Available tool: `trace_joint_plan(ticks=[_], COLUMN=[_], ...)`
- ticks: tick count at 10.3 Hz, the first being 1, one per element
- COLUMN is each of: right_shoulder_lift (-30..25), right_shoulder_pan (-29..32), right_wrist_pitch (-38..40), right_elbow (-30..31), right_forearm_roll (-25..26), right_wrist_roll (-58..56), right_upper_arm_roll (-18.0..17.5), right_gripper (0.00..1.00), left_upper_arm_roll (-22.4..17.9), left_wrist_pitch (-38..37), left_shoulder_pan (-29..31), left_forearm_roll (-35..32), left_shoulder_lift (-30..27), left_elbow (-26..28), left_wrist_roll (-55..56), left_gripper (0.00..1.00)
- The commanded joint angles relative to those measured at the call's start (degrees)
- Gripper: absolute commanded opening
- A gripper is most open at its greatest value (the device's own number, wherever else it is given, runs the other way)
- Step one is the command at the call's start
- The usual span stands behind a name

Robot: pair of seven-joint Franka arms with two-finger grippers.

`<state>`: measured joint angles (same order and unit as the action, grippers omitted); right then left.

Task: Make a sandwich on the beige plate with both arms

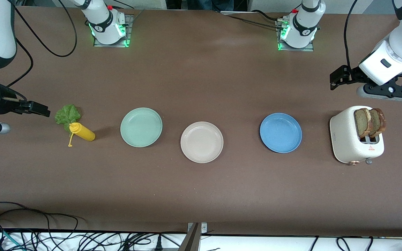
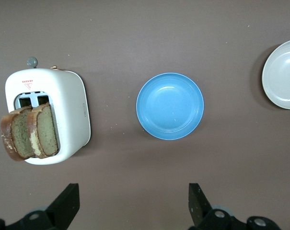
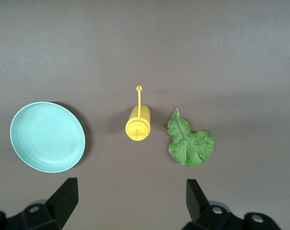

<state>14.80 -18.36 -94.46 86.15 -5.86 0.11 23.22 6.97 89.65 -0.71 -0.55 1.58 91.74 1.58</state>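
The round pale beige plate (image 1: 201, 142) sits bare; the left claw (image 2: 130, 206), fingers apart, hovers near the white toaster (image 1: 356, 136) holding two tan bread slices (image 1: 370, 122), while the right claw (image 3: 128, 206), also spread, hangs near the green lettuce leaf (image 1: 67, 114).

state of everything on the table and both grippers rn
bread slices: two, upright in the toaster, popped up
toaster: holds both slices
beige plate: empty
green plate: empty
blue plate: empty
lettuce: flat on the table, beside the bottle
yellow bottle: cap off
left gripper: open, empty, above the toaster
right gripper: open, empty, over the lettuce end
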Motion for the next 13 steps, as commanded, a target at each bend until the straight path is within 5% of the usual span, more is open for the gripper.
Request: trace_joint_plan(ticks=[1, 13], right_shoulder_lift=[-0.83, -0.83], right_shoulder_pan=[-0.10, -0.10], right_wrist_pitch=[0.41, 0.33], right_elbow=[0.25, 0.34], right_forearm_roll=[0.32, 0.24], right_wrist_roll=[-0.46, 0.25], right_upper_arm_roll=[-0.11, -0.11], right_gripper=[1.00, 1.00], left_upper_arm_roll=[0.06, 0.06], left_wrist_pitch=[-1.14, -1.14], left_shoulder_pan=[-0.17, -0.25], left_forearm_roll=[-1.29, -1.29], left_shoulder_lift=[0.18, 0.18], left_elbow=[-1.22, -1.22], left_wrist_roll=[-0.96, -0.96], left_gripper=[1.00, 1.00])
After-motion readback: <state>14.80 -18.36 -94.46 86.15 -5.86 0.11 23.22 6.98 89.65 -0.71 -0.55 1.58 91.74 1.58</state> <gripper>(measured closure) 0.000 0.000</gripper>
